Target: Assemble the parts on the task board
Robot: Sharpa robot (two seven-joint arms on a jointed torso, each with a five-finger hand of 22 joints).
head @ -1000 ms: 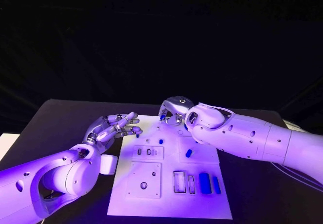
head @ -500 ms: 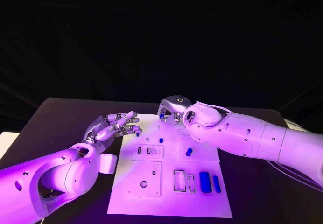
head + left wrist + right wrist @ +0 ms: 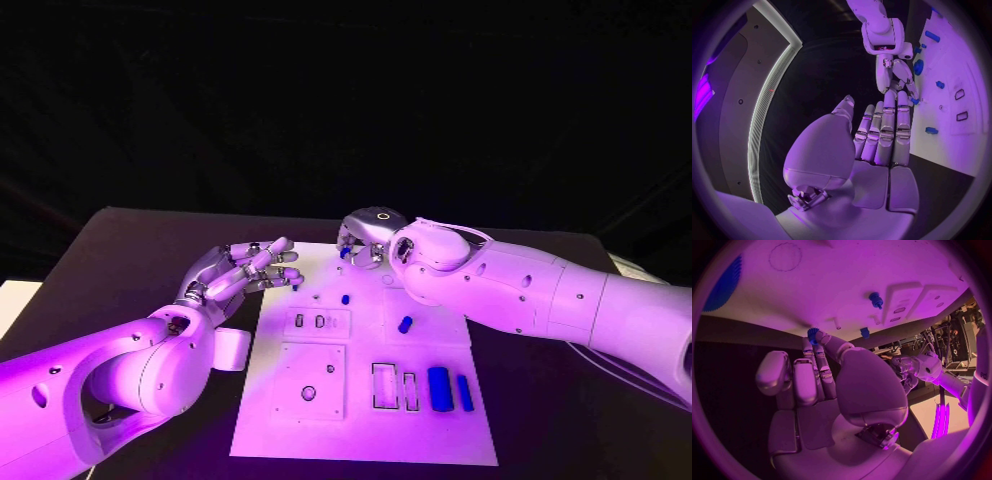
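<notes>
The white task board [image 3: 361, 435] lies mid-table. My right hand [image 3: 366, 240] hovers over its far edge, thumb and a finger pinching a small blue toothed part [image 3: 812, 333], the other fingers curled in. My left hand [image 3: 242, 270] floats just off the board's far left corner, fingers stretched out and holding nothing. A short blue piece [image 3: 296, 288] lies by its fingertips. A blue peg [image 3: 345, 299] stands in the board, a blue oval part [image 3: 405, 324] lies near the middle, and two long blue bars [image 3: 438, 390] rest at the near right.
A small white block [image 3: 231, 350] is fixed to my left wrist. Raised plates with slots [image 3: 317, 323] and a hole [image 3: 309, 396] fill the board's left half. My right forearm [image 3: 534, 295] covers the board's far right corner.
My right arm and hand have crept slightly left along the board's far edge. The left hand has hardly moved.
</notes>
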